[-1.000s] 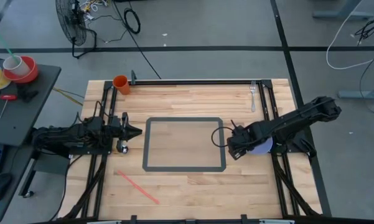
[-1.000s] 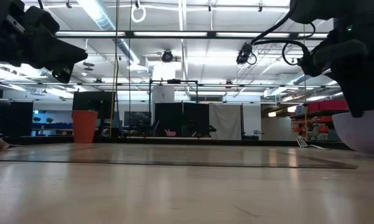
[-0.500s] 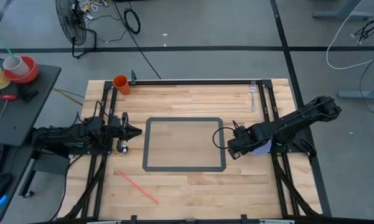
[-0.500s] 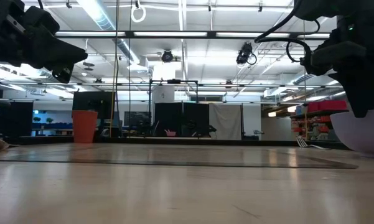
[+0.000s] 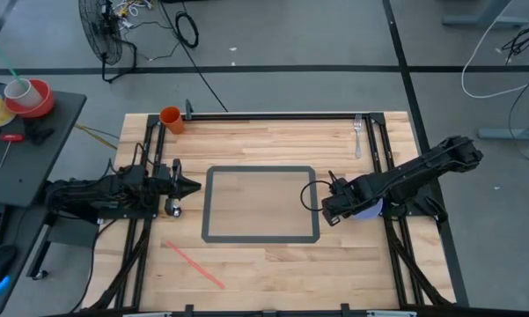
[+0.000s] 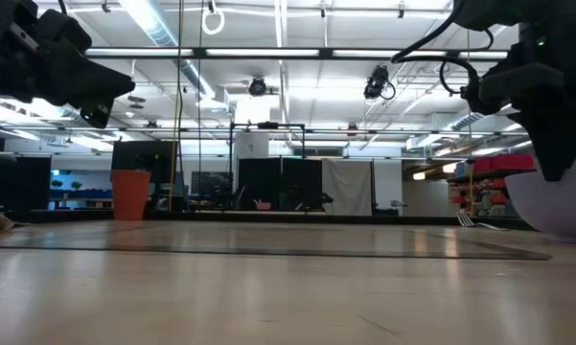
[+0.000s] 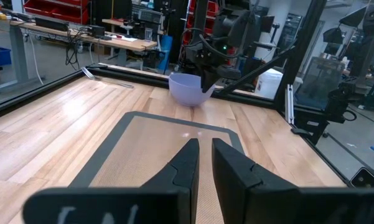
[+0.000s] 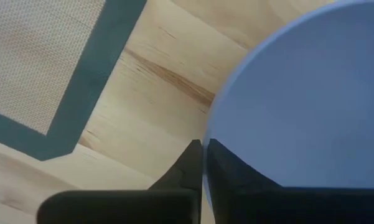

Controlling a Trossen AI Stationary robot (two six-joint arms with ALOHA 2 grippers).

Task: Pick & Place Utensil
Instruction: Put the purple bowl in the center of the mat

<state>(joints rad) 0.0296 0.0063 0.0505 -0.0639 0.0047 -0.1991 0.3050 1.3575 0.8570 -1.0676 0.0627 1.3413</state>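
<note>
A silver fork (image 5: 357,132) lies flat near the table's far right corner. My right gripper (image 8: 203,146) is at the right edge of the grey-bordered mat (image 5: 260,204), shut on a lavender bowl (image 8: 299,99). The left wrist view also shows the bowl (image 7: 190,90) with the right arm above it. My left gripper (image 7: 204,144) hovers shut at the table's left side, pointing toward the mat and touching nothing. My right gripper pinches the bowl's rim (image 8: 206,134) on the side facing the mat, one finger inside the bowl and one outside. The fingers come from above, pointing down. In the left wrist view the bowl sits tilted with its base at the table.
An orange cup (image 5: 171,117) stands at the far left corner. A thin red stick (image 5: 194,264) lies near the near left edge. Black rails (image 5: 380,145) run along the table's sides. The mat's inner field is bare.
</note>
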